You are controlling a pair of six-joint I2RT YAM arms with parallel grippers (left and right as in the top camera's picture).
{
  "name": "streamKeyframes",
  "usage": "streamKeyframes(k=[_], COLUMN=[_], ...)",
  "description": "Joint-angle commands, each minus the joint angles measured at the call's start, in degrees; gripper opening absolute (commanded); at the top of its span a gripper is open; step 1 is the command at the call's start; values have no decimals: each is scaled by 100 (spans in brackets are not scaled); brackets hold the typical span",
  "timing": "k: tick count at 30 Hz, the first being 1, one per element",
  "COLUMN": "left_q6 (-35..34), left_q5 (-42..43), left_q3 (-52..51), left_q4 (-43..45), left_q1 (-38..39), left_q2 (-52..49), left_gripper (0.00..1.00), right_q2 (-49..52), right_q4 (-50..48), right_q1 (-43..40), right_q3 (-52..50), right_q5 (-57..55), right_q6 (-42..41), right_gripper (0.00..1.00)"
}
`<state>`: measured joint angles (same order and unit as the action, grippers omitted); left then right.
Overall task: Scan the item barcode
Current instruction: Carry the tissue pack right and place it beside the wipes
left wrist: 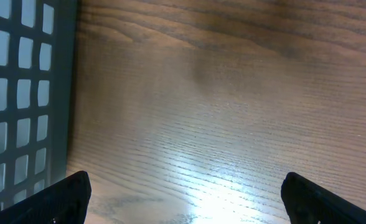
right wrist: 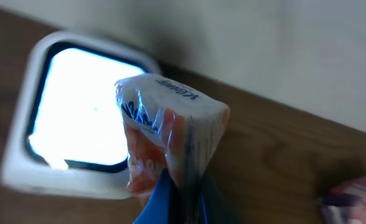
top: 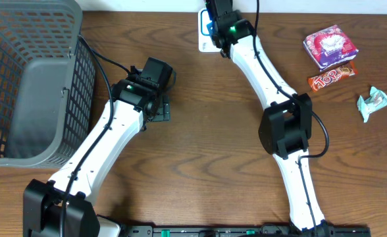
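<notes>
- Over the scanner, the right end effector is pinching the tissue pack.
- Its barcode side should be facing the bright window.
- The left end effector is hanging wide open.

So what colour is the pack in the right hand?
The pack is white with blue lettering, orange below; clearest in the right wrist view.

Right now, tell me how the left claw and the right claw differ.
The left claw is open and empty; the right claw is shut on a tissue pack. The left claw hangs over bare table beside the basket; the right claw holds its pack in front of the scanner window. Both are above the same wooden table.
</notes>
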<state>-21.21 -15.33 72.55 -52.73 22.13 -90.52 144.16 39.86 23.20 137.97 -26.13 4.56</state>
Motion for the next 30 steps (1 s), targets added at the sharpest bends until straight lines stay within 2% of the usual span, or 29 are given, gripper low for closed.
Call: streamKeyframes(k=[1,8,13,20,21,22,24,25,26,30], left_q6=[-52,-52,-52,-52,-52,-52,-52,-52,-52,-52], left_q5=[-55,-55,-55,-55,-55,-55,-55,-55,-55,-55], left_q3=[42,42,42,42,42,42,42,42,42,42], left_q4=[-37,-35,-37,-37,-37,-37,-37,-37,-35,-37], left_q1=[-20,-20,-20,-20,-20,-20,-20,-20,-20,-20], left_q2=[42,42,42,42,42,42,42,42,42,42], left_gripper=[98,98,98,98,98,98,98,98,98,98], right_q2=[-651,-1156,-1084,-903,-903,-903,-903,-903,-903,-905], right_q4=[131,1491,2990,3803,3821,3823,3840,3847,3871,4085], right_q1=[-299,-1322,-2319,-3261,-3348,-3414,-3528,-3563,-3585,-3574], right_q3=[212,212,179,120,85,63,42,33,33,37], right_q5=[-573,-664,-1447,-704,-509,-365,31,203,372,568], right_q6=[-348,-1403,-2269,-2638,-2640,-2640,-2638,-2638,-2636,-2603], right_gripper=[1,1,2,1,4,15,56,92,99,99])
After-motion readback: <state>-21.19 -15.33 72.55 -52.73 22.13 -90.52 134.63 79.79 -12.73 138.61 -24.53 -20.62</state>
